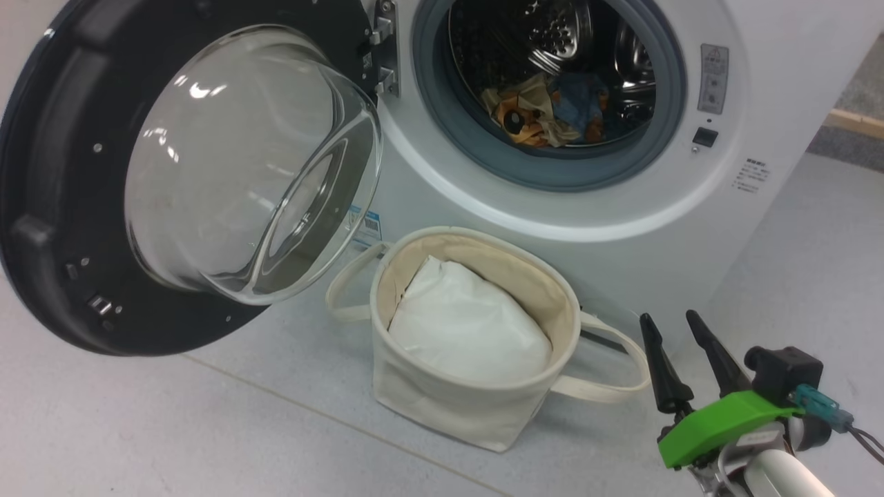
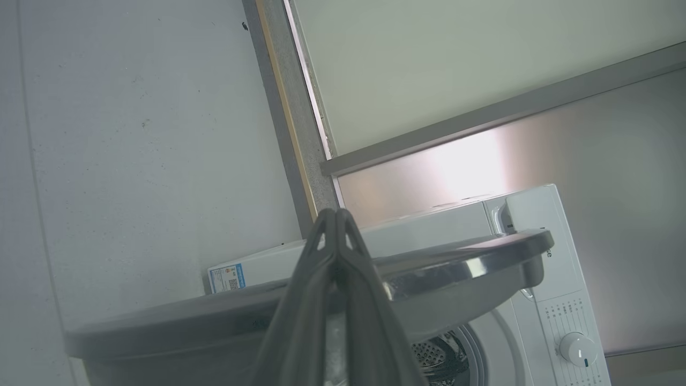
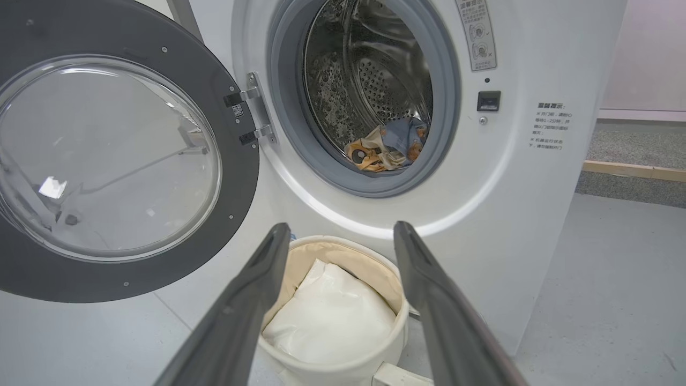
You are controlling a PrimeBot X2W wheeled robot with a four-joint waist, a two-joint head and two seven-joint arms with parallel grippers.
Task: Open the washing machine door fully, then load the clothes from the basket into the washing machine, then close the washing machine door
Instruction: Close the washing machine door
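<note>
The washing machine (image 1: 621, 207), a white front-loader with a grey rubber gasket (image 1: 552, 169) and a perforated steel drum (image 1: 559, 41), stands with its mouth uncovered. The washing machine door (image 1: 207, 172), a wide black rim around a bulging clear glass bowl, hangs swung wide from hinges on the machine's left side. The clothes (image 1: 552, 107), blue fabric with orange-brown print and cream lining, lie crumpled low in the machine's drum. The basket (image 1: 442, 407), a small round cream canvas tub with two looping strap handles, stands upright just in front of the machine, below its opening.

Glossy black door (image 1: 41, 207), clear glass window (image 1: 242, 159), shiny perforated steel drum (image 1: 552, 34), matt canvas basket (image 1: 442, 407)
</note>
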